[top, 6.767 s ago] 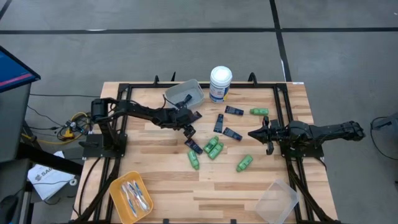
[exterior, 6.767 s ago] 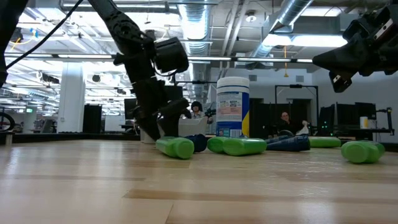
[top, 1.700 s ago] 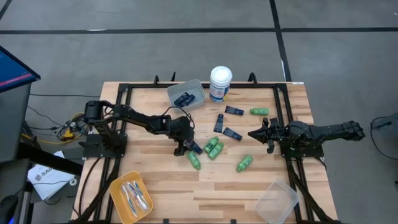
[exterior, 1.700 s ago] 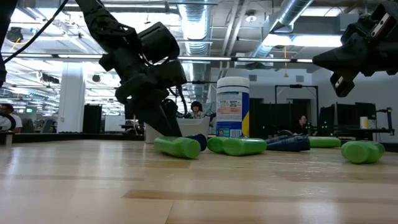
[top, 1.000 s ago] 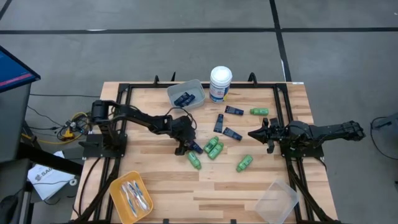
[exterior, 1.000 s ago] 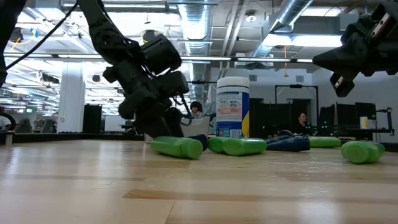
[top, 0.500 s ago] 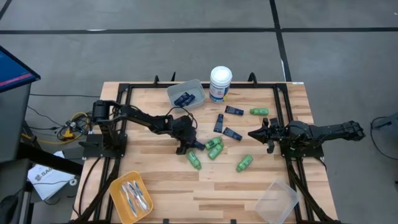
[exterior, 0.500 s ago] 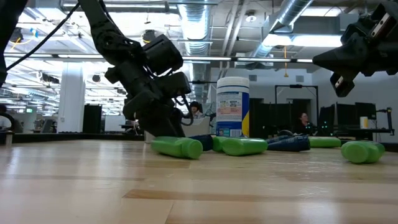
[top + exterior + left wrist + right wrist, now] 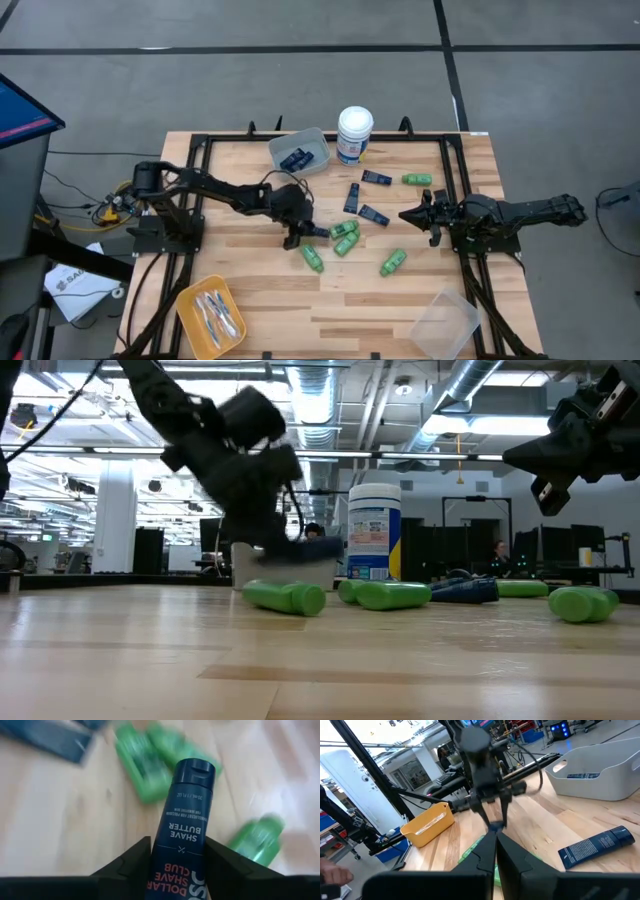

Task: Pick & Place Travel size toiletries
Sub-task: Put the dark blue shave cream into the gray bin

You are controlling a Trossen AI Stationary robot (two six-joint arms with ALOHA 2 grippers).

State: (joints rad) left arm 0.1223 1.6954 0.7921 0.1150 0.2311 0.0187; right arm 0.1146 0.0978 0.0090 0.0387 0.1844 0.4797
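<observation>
- On the bench [image 9: 250, 290], the toiletries are being sorted into bins, and the step in hand looks like the carry: a navy tube [image 9: 182, 832] is off the wood.
- Mid-bench, the left tool [image 9: 296, 232] is clamped on that tube, its fingers [image 9: 127, 862] pressed to both flat sides, cap pointing away over the green bottles [image 9: 343, 237].
- The next move, as I judge it, calls for swinging the tube back to the grey bin [image 9: 298, 152] at the far edge and letting go above it, clear of the white canister [image 9: 354, 135] just beside.
- That grey bin already holds navy tubes [image 9: 295, 158].
- The orange bin [image 9: 210, 313] at the near left corner holds the toothbrushes [image 9: 219, 316].
- The clear bin [image 9: 445, 322] at the near right corner looks empty.
- At the right side, the right tool [image 9: 420, 215] hangs above the bench with its fingers together, nothing in them.
- Three navy tubes and five green bottles lie loose mid-bench.
</observation>
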